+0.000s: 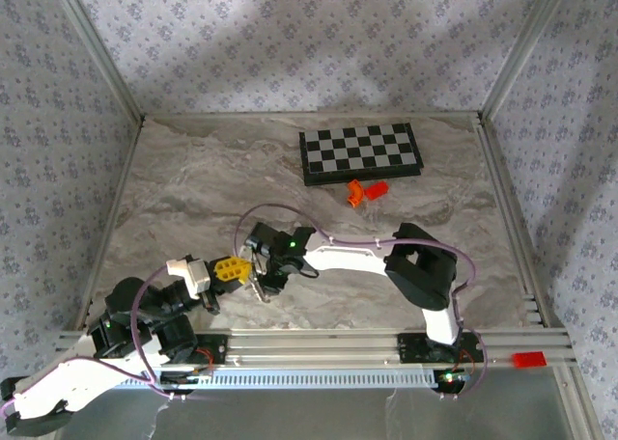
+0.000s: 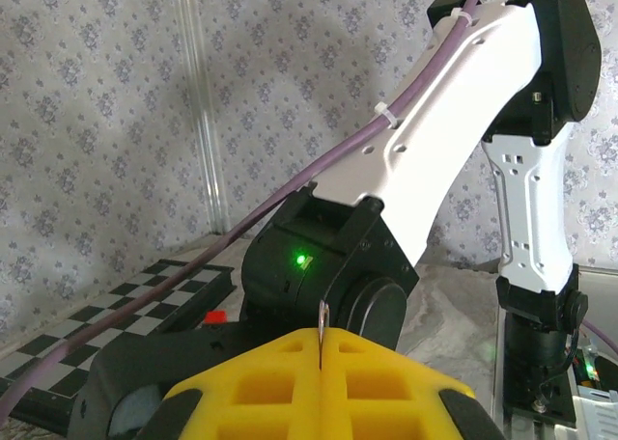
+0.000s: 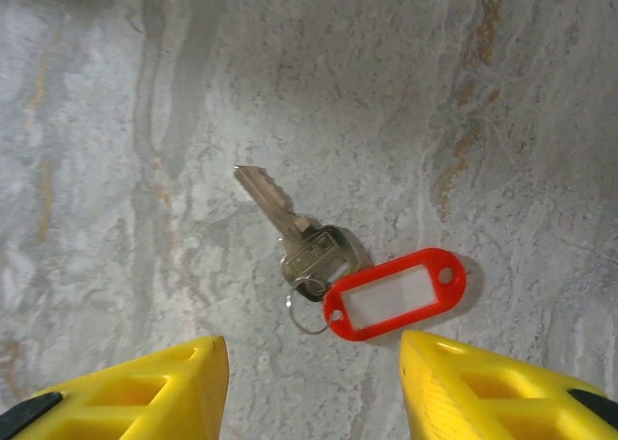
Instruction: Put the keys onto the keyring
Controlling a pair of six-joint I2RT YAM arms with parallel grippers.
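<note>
The silver key (image 3: 294, 237) lies flat on the marble table, blade pointing up-left. A small split ring (image 3: 311, 319) joins it to the red plastic tag (image 3: 396, 295) on its right. My right gripper (image 3: 309, 353) hovers open just above and short of them, its yellow fingers (image 3: 183, 382) apart with nothing between. My left gripper (image 2: 321, 348) is shut, and the thin pale edge of the keyring (image 2: 322, 319) sticks up from between its fingers, seen edge-on. From above, the left gripper (image 1: 232, 269) sits right beside the right wrist (image 1: 275, 252). The silvery strip beside them is the right wrist's metal camera mount.
The black-and-white chessboard (image 1: 360, 153) lies at the back, with orange pieces (image 1: 357, 193) and a red one (image 1: 377, 189) in front of it. The right arm's white link (image 2: 435, 122) rises close in front of the left gripper. Metal rails edge the table.
</note>
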